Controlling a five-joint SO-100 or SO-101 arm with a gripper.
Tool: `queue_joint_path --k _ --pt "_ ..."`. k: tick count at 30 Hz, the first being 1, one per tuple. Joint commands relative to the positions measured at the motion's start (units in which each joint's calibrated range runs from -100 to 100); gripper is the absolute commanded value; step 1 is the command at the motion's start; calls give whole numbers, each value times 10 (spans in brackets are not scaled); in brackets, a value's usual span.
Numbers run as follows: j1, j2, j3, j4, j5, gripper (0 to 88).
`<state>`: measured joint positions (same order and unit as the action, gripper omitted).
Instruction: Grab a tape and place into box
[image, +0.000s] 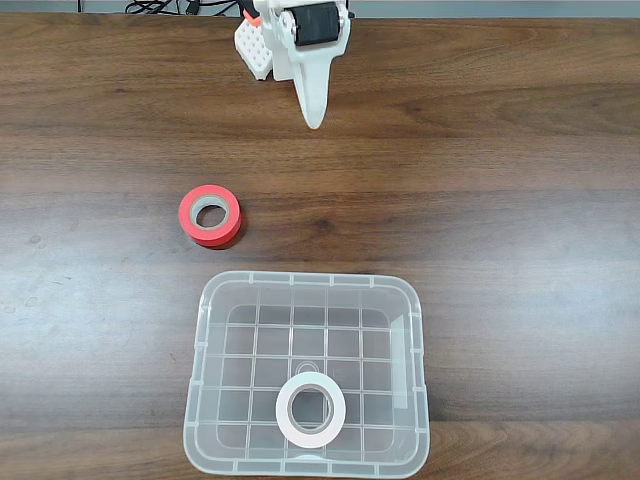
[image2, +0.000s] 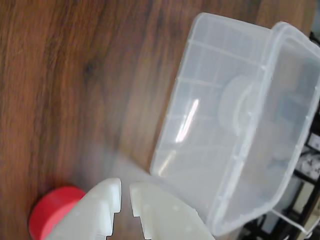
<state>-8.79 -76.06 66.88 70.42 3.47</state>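
Note:
The white tape (image: 311, 410) lies flat on the grid floor of the clear plastic box (image: 308, 279), close to the box's near wall. My gripper (image: 314, 118) hangs at the far edge of the table, well away from the box, shut with nothing held. In the wrist view the two white fingers of my gripper (image2: 125, 188) almost touch, with a thin gap between them. The box (image2: 200, 130) stands ahead of them on the right. The tape (image2: 234, 102) shows through its wall as a pale blur.
A red roll of tape with a grey core (image: 210, 214) lies on the wooden table just beyond the box's far left corner, and sits by my fingers in the wrist view (image2: 50, 214). Dark cables run along the table's far edge.

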Motion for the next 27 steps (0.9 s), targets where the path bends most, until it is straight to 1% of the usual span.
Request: queue_joint_path --k 1,4,6,11,13,27 --pt "37 -137 156 -45 -2 13" --pt "62 -204 226 -45 -3 13" --pt "71 -229 256 -45 -15 12" --pt "66 -230 296 -44 -52 12" --pt "65 -230 301 -44 -58 12" --pt "64 -230 299 -31 -56 13"
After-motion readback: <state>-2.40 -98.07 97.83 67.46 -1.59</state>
